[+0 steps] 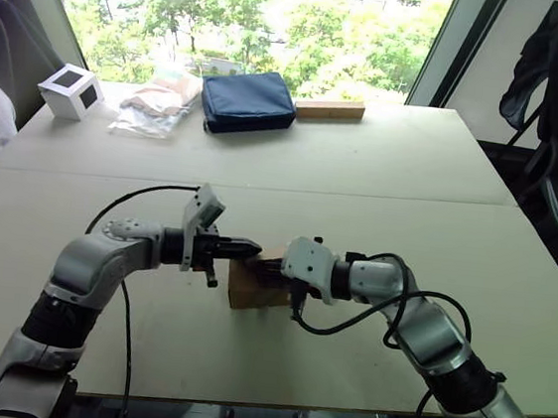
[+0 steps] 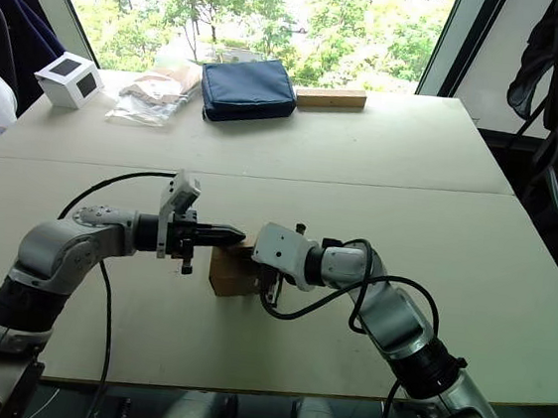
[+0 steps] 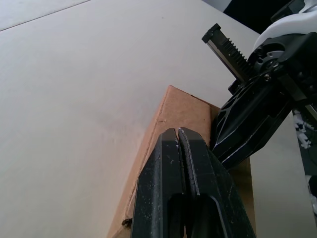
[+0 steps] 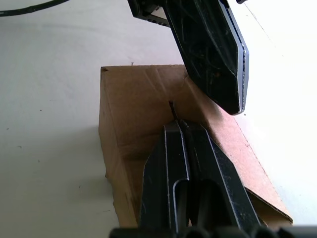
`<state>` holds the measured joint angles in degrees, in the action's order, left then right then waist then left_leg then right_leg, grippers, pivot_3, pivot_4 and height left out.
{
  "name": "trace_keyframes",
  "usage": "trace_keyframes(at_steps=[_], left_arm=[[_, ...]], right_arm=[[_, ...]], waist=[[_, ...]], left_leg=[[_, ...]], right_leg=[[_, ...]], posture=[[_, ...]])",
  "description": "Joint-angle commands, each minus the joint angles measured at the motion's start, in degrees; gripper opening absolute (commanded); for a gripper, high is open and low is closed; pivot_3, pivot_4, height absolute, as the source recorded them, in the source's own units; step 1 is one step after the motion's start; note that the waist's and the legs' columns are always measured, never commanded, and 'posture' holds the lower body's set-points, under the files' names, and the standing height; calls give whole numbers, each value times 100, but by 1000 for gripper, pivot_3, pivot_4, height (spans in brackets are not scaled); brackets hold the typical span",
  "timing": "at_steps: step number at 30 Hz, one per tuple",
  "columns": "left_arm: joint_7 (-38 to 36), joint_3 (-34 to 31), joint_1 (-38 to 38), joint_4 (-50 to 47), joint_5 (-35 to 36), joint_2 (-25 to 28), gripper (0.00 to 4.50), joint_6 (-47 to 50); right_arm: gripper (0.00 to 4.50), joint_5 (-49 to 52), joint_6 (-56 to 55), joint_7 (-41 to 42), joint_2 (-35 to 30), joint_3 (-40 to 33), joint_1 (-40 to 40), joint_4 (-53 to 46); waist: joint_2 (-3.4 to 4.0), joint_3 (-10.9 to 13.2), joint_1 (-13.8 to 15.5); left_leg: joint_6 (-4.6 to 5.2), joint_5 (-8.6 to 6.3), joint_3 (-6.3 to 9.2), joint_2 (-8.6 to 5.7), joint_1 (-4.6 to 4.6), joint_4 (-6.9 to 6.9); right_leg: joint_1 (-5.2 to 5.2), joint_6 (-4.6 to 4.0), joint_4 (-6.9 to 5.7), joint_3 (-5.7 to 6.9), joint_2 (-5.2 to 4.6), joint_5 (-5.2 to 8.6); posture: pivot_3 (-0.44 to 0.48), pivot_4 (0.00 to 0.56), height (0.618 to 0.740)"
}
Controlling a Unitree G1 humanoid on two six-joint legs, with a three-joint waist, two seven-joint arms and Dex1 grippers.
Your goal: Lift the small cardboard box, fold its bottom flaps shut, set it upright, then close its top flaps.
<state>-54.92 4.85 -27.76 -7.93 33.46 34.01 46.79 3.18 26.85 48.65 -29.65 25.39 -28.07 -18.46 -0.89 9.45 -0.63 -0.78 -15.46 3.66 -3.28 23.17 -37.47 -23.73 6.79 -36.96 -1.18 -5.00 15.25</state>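
Two pincers — left pincer (image 3: pixel 178 133) and right pincer (image 4: pixel 181 124), fingers together (nothing clamped) — atop the small cardboard box (image 1: pixel 251 288).

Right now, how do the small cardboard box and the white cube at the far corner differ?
The small cardboard box is plain brown; the white cube has dark square panels. The box sits near the table's front edge between the left gripper and right gripper; the cube stands alone, far left. Both rest on the table.
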Motion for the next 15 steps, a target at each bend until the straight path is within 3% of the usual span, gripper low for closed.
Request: trace_keyframes(at_steps=[1, 10, 15], left_arm=[[-130, 68, 18, -184, -148, 183, 41, -188], [-286, 414, 116, -92, -718, 400, 41, -796], [-241, 19, 67, -77, -376, 254, 41, -651]], right_arm=[[0, -4, 38, -65, 15, -167, 6, -172], [0, 997, 771, -31, 80, -882, 338, -1005], [0, 1279, 933, -334, 204, -1318, 412, -1108]], waist=[[0, 0, -3], [0, 0, 1], [0, 0, 1]], left_leg=[[0, 0, 0, 0, 0, 0], [0, 0, 1, 0, 0, 2], [1, 0, 0, 0, 0, 1]], right_leg=[[0, 0, 0, 0, 0, 0], [1, 0, 2, -1, -1, 0], [2, 0, 2, -1, -1, 0]], posture=[[0, 150, 740], [0, 150, 740], [0, 150, 740]])
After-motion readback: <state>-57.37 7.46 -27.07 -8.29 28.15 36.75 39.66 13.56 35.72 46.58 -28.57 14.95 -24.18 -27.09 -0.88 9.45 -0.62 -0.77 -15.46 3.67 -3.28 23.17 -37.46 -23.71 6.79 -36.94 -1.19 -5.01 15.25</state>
